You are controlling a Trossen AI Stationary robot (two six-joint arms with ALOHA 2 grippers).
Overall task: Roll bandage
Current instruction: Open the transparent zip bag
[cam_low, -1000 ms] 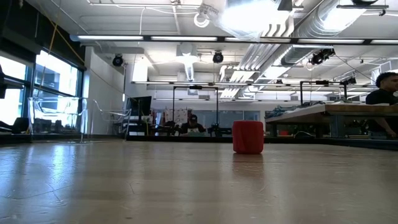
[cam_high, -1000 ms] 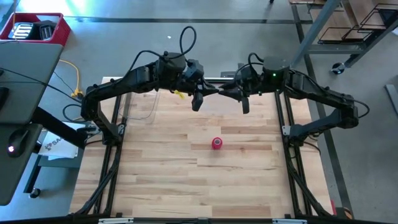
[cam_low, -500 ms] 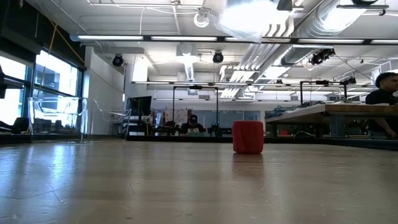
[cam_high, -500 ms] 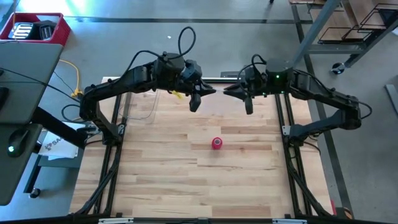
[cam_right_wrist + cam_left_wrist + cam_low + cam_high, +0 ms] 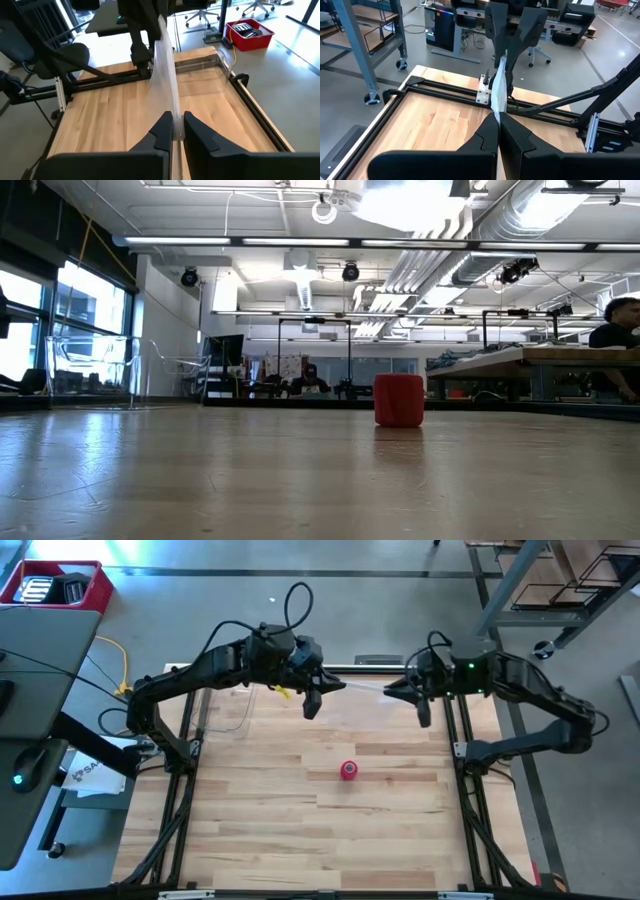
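The bandage (image 5: pixel 348 771) is a small red roll standing on end near the middle of the wooden table, also seen in the low view (image 5: pixel 399 400); no gripper touches it. Above the table's far edge my left gripper (image 5: pixel 338 686) and my right gripper (image 5: pixel 392 690) face each other, each shut on one end of a crinkled clear plastic bag (image 5: pixel 365 687) stretched between them. The left wrist view shows the bag (image 5: pixel 498 95) running from my left gripper (image 5: pixel 498 125) to the right one. The right wrist view shows the bag (image 5: pixel 165 65) running from my right gripper (image 5: pixel 176 125) to the left one. My left gripper pinches one end of the clear bag (image 5: pixel 497 114) between its two fingers, coming nearly level from the table's left. The bag is lifted clear of the table. My right gripper pinches the bag's other end (image 5: pixel 175 112) between its two fingers, coming nearly level from the table's right. The plastic runs as a narrow, gathered band to the other gripper, drawn fairly straight.
Black frame rails (image 5: pixel 190 730) run along the table's left, right and far edges. A red bin (image 5: pixel 60 585) sits on the floor beyond the far left corner and a desk (image 5: pixel 30 690) stands at the left. A person (image 5: pixel 618 320) sits in the room beyond.
My right gripper has drawn back toward the table's right edge, away from my left gripper, which kept still. The clear bag between them has been pulled out from a short bunch into a longer, straighter band. The red roll has not moved.
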